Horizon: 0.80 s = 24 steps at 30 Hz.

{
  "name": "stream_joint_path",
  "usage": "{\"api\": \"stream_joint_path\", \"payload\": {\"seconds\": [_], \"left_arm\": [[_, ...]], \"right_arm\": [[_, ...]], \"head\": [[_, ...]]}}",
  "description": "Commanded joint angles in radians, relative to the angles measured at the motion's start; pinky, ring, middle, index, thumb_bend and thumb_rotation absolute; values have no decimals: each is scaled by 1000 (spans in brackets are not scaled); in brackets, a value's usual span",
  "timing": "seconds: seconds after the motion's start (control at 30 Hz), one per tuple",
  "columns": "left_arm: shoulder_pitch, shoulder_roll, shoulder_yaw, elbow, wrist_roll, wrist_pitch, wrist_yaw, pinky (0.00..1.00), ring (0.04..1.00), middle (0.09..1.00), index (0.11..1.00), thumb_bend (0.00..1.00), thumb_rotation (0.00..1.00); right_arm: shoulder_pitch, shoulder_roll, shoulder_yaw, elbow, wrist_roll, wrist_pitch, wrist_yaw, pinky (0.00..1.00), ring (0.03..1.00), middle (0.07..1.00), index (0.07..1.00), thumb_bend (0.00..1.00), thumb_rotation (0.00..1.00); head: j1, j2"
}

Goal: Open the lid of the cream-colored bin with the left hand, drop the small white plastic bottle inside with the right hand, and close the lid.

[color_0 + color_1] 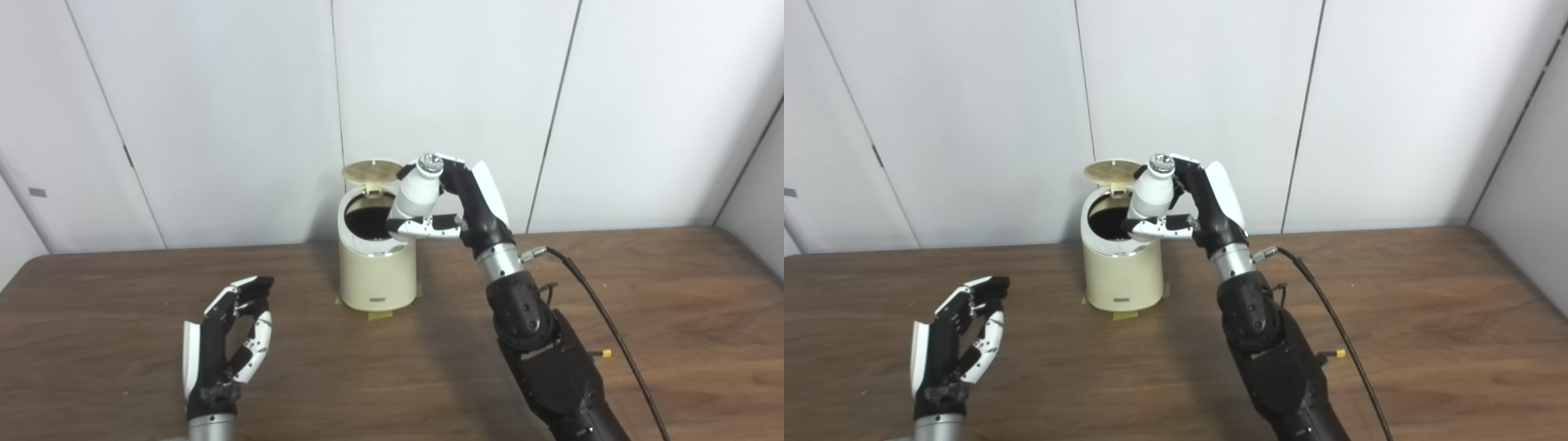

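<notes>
The cream-colored bin (376, 275) stands near the back middle of the table, its round lid (372, 171) tipped up and open behind the dark mouth. My right hand (459, 205) is shut on the small white plastic bottle (419, 191), holding it nearly upright, cap up, just above the right rim of the opening. My left hand (229, 337) hovers low over the table at the front left, well away from the bin, fingers curled apart and holding nothing.
The wooden table (643, 318) ends at a white panelled wall behind the bin. Yellow tape (380, 315) fixes the bin's base. A black cable (603, 312) trails from my right wrist across the table's right side.
</notes>
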Motion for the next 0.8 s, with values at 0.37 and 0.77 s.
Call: {"api": "stream_joint_path", "payload": {"seconds": [0.37, 0.77], "left_arm": [[49, -48, -29, 58, 23, -23, 29, 632, 704, 716, 683, 117, 343], [49, -55, -37, 59, 30, -17, 41, 636, 710, 721, 688, 115, 401]], "right_arm": [[-106, -8, 15, 125, -70, -199, -87, 270, 354, 486, 561, 504, 0], [-153, -13, 38, 231, -129, -272, -155, 228, 388, 478, 539, 511, 0]], "head": [[11, -9], [20, -13]]}}
